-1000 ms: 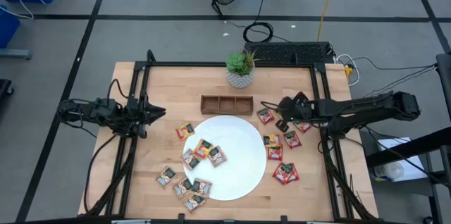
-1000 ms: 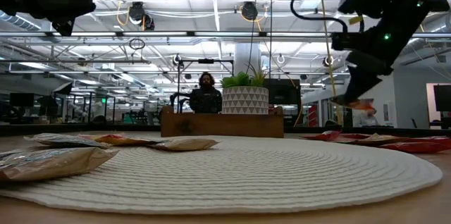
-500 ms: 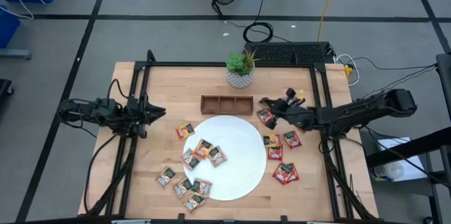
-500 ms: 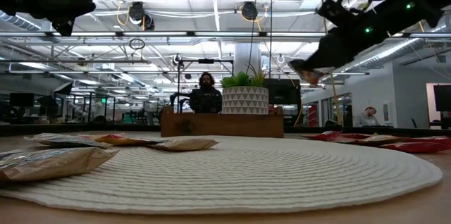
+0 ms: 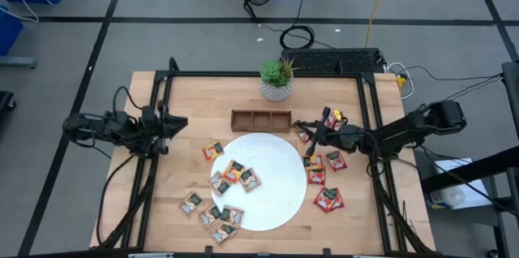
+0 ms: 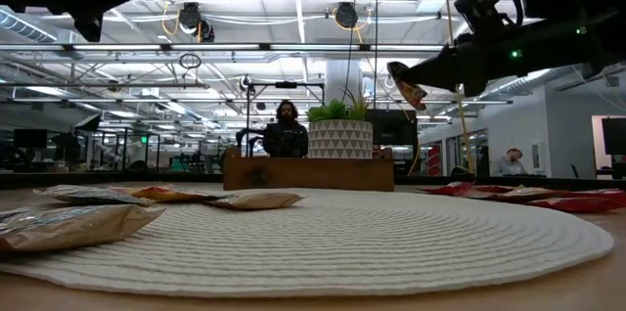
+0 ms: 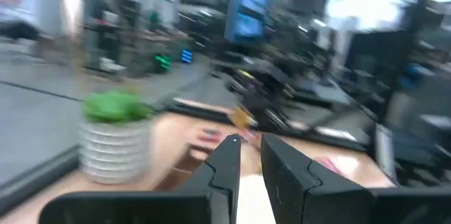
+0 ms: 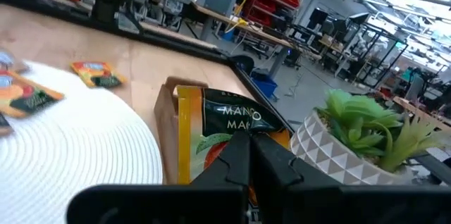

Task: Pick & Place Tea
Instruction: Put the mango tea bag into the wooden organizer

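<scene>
We find the right pincer [image 5: 323, 125] raised above the worktop [image 5: 186, 96], between the wooden tray [image 5: 260, 119] and the red sachets lying right of the white plate [image 5: 280, 197]. It is clamped on one tea sachet [image 8: 218, 136]: the right wrist view shows a yellow-and-dark-green packet with a fruit print pinched between the two dark fingers [image 8: 232, 160]. In the low view the same sachet [image 6: 401, 84] hangs in the air at the fingertips, tilted, well above the plate [image 6: 411, 228].

The left pincer [image 5: 180, 122] hovers over the left edge of the worktop, away from the sachets. In its wrist view the fingers [image 7: 222, 164] stand nearly together with a narrow gap and nothing between them; we read it as slightly open and empty.

Remaining tea: a cluster of tan sachets [image 5: 235, 173] on the plate's left part, more tan ones [image 5: 212, 215] off its lower left rim, one [image 5: 212, 151] just above left of the plate, and red sachets [image 5: 328, 199] on the worktop right of it. The potted plant [image 5: 276, 78] stands behind the tray.
</scene>
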